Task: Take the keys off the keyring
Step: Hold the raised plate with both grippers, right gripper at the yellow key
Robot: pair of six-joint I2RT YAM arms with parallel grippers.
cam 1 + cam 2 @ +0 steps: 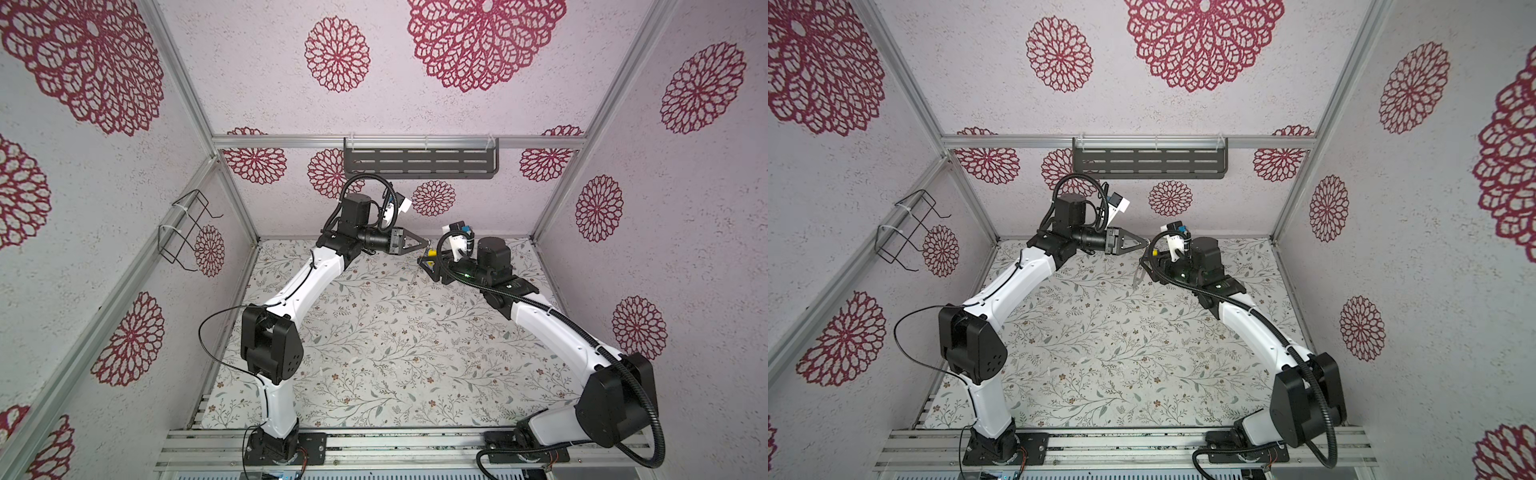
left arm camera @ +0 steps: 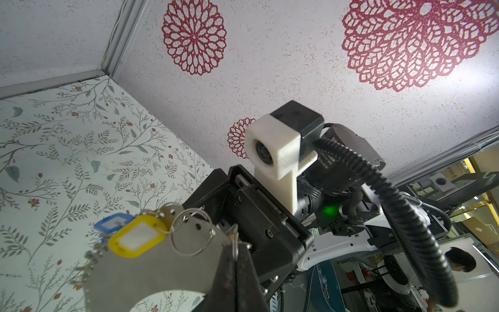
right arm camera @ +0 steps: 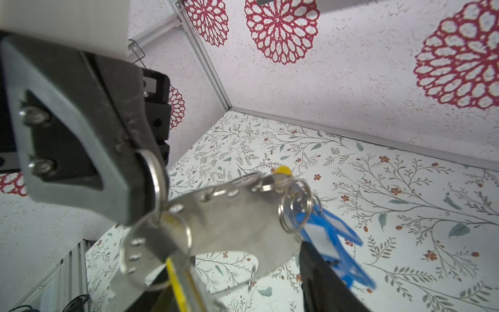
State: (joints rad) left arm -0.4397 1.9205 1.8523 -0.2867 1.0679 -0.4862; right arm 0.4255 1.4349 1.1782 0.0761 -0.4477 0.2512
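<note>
- Separating step in hand, by my reading: the keyring hangs above the table near the back wall, between both arms. A yellow tag and blue tags are attached to it.
- Left gripper: jaws pressed together on a small metal loop threaded through a rim hole.
- Right gripper: jaws apart, flanking the keyring; contact unclear.
- Next move probably calls for the right gripper to clamp the band firmly while the left works the loop out.
</note>
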